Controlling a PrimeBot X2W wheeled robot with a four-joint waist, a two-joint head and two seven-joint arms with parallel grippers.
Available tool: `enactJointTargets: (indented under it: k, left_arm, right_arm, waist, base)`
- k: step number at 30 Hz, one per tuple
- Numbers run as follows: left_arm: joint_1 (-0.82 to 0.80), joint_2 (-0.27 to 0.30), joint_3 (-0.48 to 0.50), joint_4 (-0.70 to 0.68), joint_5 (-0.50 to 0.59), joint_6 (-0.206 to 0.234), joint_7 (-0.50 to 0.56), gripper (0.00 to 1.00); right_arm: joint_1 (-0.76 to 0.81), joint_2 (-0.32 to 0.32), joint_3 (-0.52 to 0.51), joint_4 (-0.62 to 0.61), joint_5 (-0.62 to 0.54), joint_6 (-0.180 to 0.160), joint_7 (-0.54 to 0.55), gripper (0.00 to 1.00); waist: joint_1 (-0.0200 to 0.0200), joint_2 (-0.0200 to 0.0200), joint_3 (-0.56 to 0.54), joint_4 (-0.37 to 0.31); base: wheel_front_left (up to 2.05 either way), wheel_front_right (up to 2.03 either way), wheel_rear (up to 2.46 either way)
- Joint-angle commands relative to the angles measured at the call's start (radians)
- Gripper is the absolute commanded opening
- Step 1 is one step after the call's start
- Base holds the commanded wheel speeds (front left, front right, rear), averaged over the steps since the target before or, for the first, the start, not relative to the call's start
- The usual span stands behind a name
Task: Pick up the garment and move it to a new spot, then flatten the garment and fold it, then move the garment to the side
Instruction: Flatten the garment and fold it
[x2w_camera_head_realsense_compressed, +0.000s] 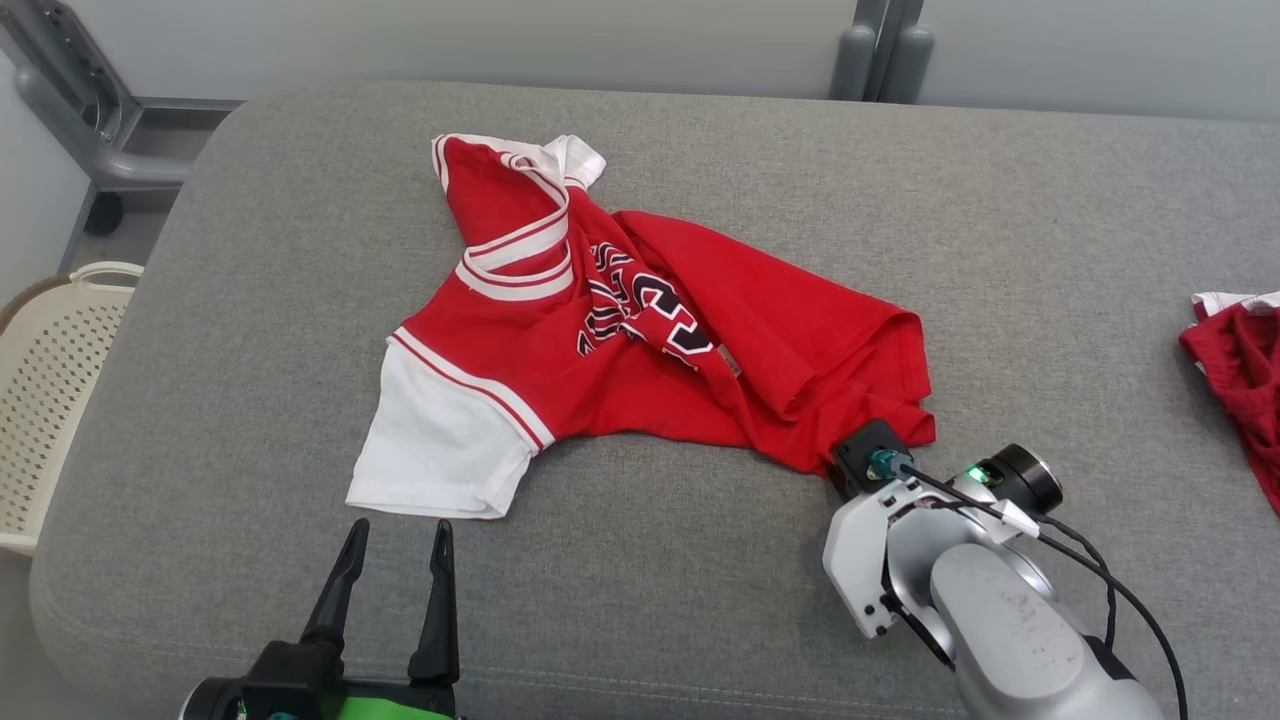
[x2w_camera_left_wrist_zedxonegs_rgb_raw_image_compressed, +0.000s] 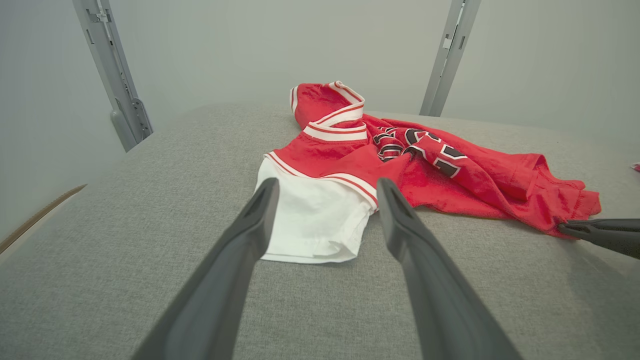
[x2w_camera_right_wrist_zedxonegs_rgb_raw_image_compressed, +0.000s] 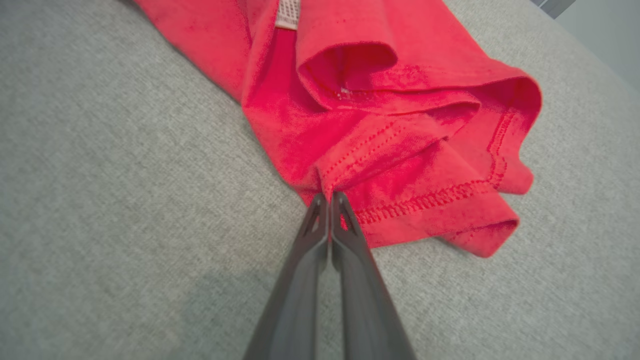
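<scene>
Pinching hem: your right hand (x2w_camera_right_wrist_zedxonegs_rgb_raw_image_compressed: 329, 197) has both fingers pressed together on a fold of the hem (x2w_camera_right_wrist_zedxonegs_rgb_raw_image_compressed: 425, 200), at the garment (x2w_camera_head_realsense_compressed: 500, 330) corner nearest the robot.
Garment: a red jersey, crumpled and twisted, lying flat near the middle of the grey padded worktop (x2w_camera_head_realsense_compressed: 700, 560); no part of it looks lifted.
Left hand: your left hand (x2w_camera_head_realsense_compressed: 400, 524) is spread wide and holds nothing, poised just short of the white sleeve (x2w_camera_head_realsense_compressed: 440, 440).
Grip risk: the bite seems to take only the very edge of thin cloth, which may slide free as you raise it.
Drag risk: lifting by one corner would likely trail the rest and bunch the folds tighter.
Neighbour: a second red cloth (x2w_camera_head_realsense_compressed: 1235, 370) lies well apart at the right edge; swinging that way could tangle the two.
</scene>
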Motion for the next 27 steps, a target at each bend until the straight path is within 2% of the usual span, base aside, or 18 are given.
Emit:
enactJointTargets:
  k: [1,5,13,22,27]
  left_arm:
    - [-0.019,0.001,0.006,0.006,0.002,-0.003,-0.001,1.0]
    - [-0.022,-0.005,0.013,0.02,-0.002,-0.01,-0.001,1.0]
    - [-0.038,-0.012,0.014,0.035,0.004,-0.025,-0.001,1.0]
    - [-0.073,-0.018,0.002,0.051,0.019,-0.048,-0.001,1.0]
    - [-0.091,-0.024,-0.006,0.064,0.025,-0.063,-0.001,1.0]
  right_arm:
    - [-0.012,0.002,-0.006,0.004,-0.001,-0.002,-0.013,0.0]
    - [-0.046,0.001,-0.044,-0.045,0.012,-0.002,-0.036,0.0]
    - [-0.115,-0.054,-0.156,-0.126,-0.011,-0.002,-0.01,0.0]
    - [-0.243,-0.095,-0.273,-0.045,-0.056,-0.002,-0.029,0.0]
    - [-0.326,-0.121,-0.337,0.053,-0.096,-0.002,-0.045,0.0]
  waist:
    - [0.0,0.0,0.002,0.001]
    - [0.0,0.0,0.002,-0.004]
    - [0.0,0.0,0.017,0.001]
    - [0.0,0.0,0.054,0.042]
    - [0.0,0.0,0.076,0.078]
  base:
    - [0.0,0.0,0.0]
    - [0.0,0.0,0.0]
    - [0.0,0.0,0.0]
    - [0.0,0.0,0.0]
    - [0.0,0.0,0.0]
